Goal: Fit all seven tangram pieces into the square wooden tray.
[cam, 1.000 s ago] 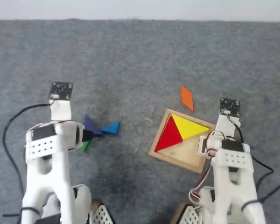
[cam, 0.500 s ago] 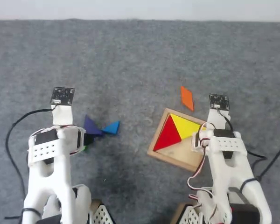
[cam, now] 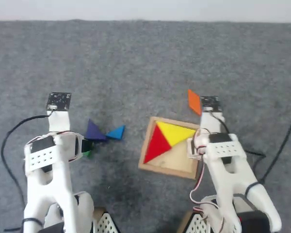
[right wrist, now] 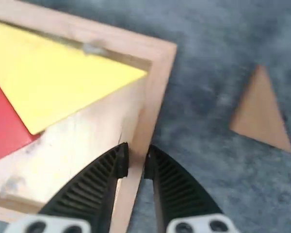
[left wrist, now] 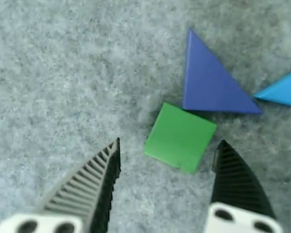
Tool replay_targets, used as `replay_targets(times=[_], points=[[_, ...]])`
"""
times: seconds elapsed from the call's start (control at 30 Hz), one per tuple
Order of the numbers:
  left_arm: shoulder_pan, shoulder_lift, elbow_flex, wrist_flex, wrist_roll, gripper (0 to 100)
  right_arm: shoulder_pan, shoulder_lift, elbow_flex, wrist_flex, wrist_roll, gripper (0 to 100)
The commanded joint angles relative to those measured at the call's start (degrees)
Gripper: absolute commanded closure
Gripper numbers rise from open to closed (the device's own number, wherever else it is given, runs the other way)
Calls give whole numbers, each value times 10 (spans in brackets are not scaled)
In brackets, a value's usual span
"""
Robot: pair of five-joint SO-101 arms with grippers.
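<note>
The square wooden tray (cam: pixel 177 166) lies right of centre and holds a red triangle (cam: pixel 156 143) and a yellow triangle (cam: pixel 174 132). My right gripper (right wrist: pixel 136 156) is shut on the tray's rim (right wrist: pixel 157 82), one finger inside and one outside. Beyond that rim lies a tan triangle (right wrist: pixel 260 112) on the cloth. My left gripper (left wrist: pixel 169 145) stands open just above a green square (left wrist: pixel 180 137), one fingertip on each side of it. A dark blue triangle (left wrist: pixel 208 82) touches the square, with a light blue triangle (cam: pixel 116 132) beside it. An orange parallelogram (cam: pixel 194 102) lies behind the tray.
Grey cloth (cam: pixel 136 63) covers the whole table, with wide free room at the back. Cables (cam: pixel 276 150) trail beside both arm bases at the front.
The right arm has moved left and the tray has slid left with it, turning slightly. The left arm has shifted a little over the green square.
</note>
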Motion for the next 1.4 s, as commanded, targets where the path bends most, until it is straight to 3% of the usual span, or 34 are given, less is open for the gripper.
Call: replay_targets(times=[0.0, 0.23, 0.5, 0.73, 0.97, 1.03, 1.2, 1.37], points=[[-2, -17, -6, -9, -6, 703, -52, 8, -55, -7, -11, 992], [-2, -17, -6, -9, -5, 703, -95, 22, -123, -7, -22, 992], [-2, -17, -6, -10, -4, 703, -120, 196, -236, -3, -85, 992], [-2, -17, -6, -11, -4, 703, -188, 284, -309, -2, -94, 992], [-2, -17, -6, -11, -4, 703, -187, 312, -360, -1, -91, 992], [-2, -17, -6, -11, -4, 703, -181, 313, -361, 10, -91, 967], [1, -17, -6, -11, -4, 703, -181, 294, -382, 82, -83, 749], [1, -17, -4, -11, -4, 703, -160, 247, -413, 153, -9, 829]])
